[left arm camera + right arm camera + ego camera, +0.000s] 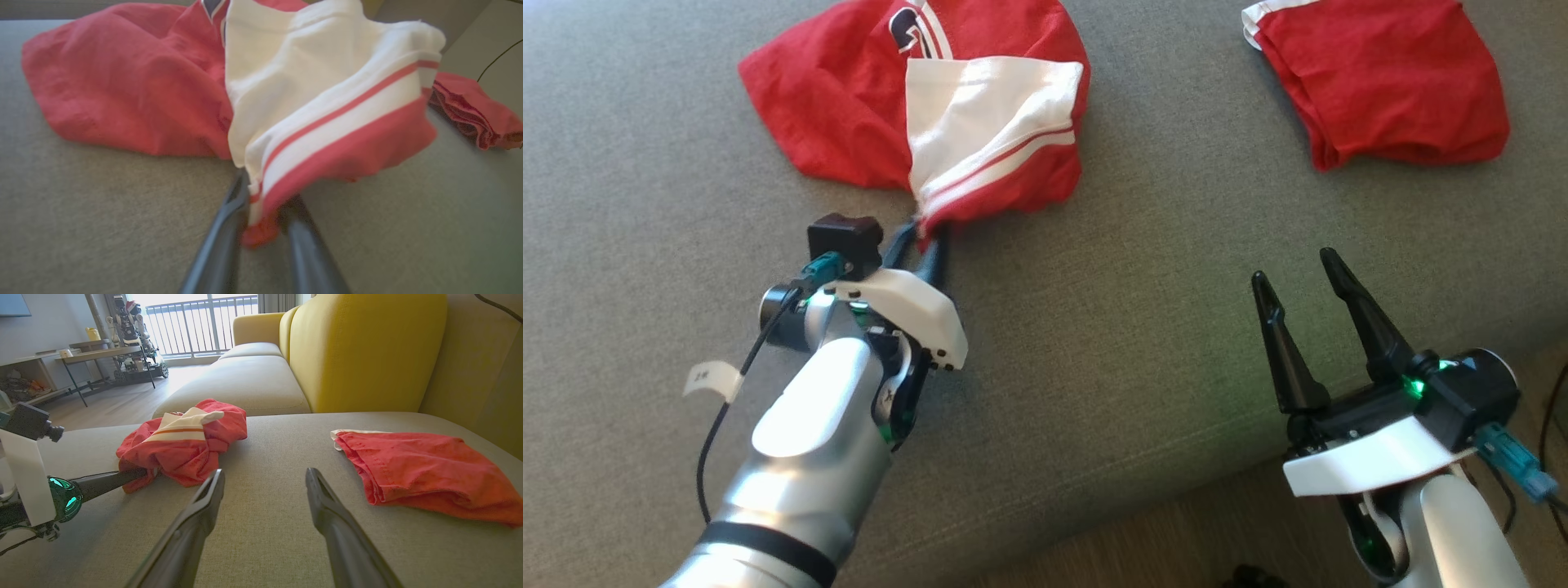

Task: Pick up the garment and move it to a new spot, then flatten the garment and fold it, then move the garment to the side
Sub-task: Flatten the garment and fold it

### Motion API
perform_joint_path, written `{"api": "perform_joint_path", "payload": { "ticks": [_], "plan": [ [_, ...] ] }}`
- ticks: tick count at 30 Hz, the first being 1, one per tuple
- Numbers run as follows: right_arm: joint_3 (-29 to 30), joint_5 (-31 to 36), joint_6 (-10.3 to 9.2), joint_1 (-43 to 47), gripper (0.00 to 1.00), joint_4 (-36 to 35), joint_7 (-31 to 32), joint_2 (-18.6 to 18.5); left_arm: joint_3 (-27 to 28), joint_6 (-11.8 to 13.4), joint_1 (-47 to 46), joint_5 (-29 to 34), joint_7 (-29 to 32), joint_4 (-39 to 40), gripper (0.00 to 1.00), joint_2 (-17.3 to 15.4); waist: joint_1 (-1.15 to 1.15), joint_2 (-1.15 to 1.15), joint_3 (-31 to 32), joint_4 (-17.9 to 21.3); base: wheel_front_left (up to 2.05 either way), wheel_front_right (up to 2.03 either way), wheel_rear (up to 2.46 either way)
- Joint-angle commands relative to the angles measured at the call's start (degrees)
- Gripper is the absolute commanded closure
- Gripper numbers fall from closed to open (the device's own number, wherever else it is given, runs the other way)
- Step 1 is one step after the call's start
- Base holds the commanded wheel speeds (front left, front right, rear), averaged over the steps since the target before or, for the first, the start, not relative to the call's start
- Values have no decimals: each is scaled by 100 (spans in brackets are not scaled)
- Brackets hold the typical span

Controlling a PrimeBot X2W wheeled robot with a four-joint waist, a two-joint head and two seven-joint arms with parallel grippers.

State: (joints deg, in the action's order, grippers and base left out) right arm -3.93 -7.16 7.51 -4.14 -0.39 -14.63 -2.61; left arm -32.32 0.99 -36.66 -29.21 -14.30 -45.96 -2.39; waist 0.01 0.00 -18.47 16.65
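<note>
In the head view, a crumpled red garment [849, 106] with a white, red-striped panel lies at the far left of the grey fabric sofa seat [1094, 327]. The left gripper [923, 237] pinches its near hem. The right gripper [1293, 268] hovers with its fingers spread wide and holds nothing. In the left wrist view, the striped hem bunches between the two dark fingers [220, 245]. In the right wrist view, a folded red garment [421, 473] lies well apart to the right.

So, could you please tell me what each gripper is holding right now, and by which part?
The left gripper pinches the red-and-white garment by its near striped edge; the right gripper holds nothing.
</note>
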Motion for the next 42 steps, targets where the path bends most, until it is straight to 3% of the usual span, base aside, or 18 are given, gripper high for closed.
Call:
{"api": "perform_joint_path", "payload": {
  "ticks": [1, 11, 21, 28, 33, 42],
  "plan": [
    [-80, -56, -2, -76, 0, -188, -37, -27, 188, -74, -192, 89, -70, 294, 100, -49, -1, 0, 47, -21, 0, 0, 0],
    [-229, -342, -2, -19, 0, -94, -37, -27, 241, -597, -1079, 727, -70, 1954, 100, -95, -1, 0, 661, 34, 0, 0, 0],
    [-329, -647, -2, -86, 0, -113, -37, -27, -20, -842, -3119, 919, -70, 1916, 100, -823, -1, 0, 940, 482, 0, 0, 0],
    [-254, -707, -2, -69, 0, -142, -37, -27, 74, -823, -4077, 845, -70, 1891, 100, -968, -1, 0, 936, 431, 0, 0, 0],
    [-181, -689, -2, -46, 0, -166, -37, -27, 233, -648, -3479, 853, -70, 1633, 100, -1164, -1, 0, 933, 243, 0, 0, 0],
    [-58, -517, -2, 64, 0, -167, -37, -27, 1018, -83, -928, 714, -70, 1790, 100, -1959, -1, 0, 764, -118, 0, 0, 0]
  ]
}}
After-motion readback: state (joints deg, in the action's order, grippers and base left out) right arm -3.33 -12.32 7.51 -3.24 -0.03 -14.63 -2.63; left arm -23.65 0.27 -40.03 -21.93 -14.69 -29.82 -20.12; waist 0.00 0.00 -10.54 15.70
